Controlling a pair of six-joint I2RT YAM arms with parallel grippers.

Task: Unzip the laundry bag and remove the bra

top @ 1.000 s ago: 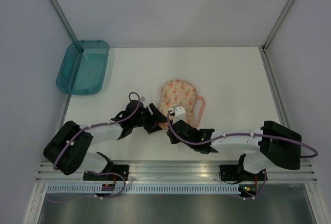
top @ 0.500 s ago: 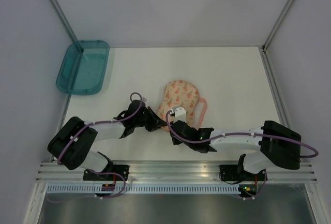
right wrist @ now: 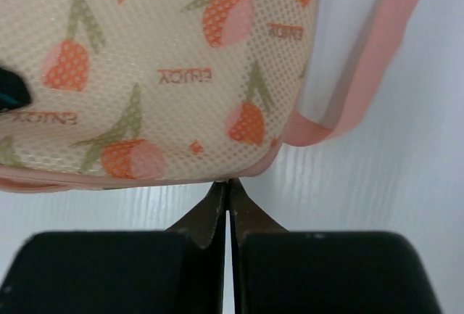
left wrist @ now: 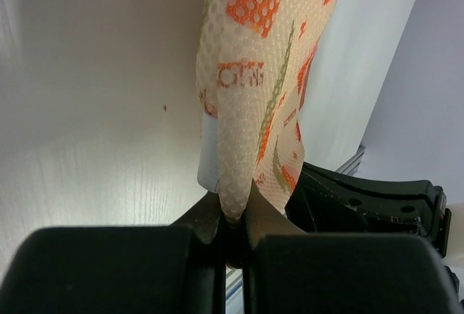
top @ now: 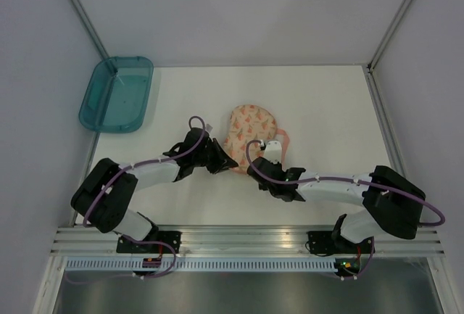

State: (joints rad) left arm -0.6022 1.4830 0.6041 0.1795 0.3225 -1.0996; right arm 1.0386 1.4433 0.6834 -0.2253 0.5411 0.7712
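Now: left gripper [left wrist: 233, 221] clamped on fold of laundry bag [left wrist: 254, 75] mesh; right gripper [right wrist: 228, 187] jaws together at bag's pink zipper edge [right wrist: 145, 178], pull pinched or not, cannot tell. Bag lies mid-table between both grippers, teal tray [top: 116, 93] well apart. Zipper apparently not opened; bra unseen, presumably inside. Unzipping, removal both left.

Our left arm [top: 152, 174] and right arm [top: 333, 191] wear white shells between black joints, a purple cable [top: 330, 178] looping along each. The left hand [left wrist: 232, 216] and right hand [right wrist: 228, 187] are black, fingers [right wrist: 210, 220] tapering thin.
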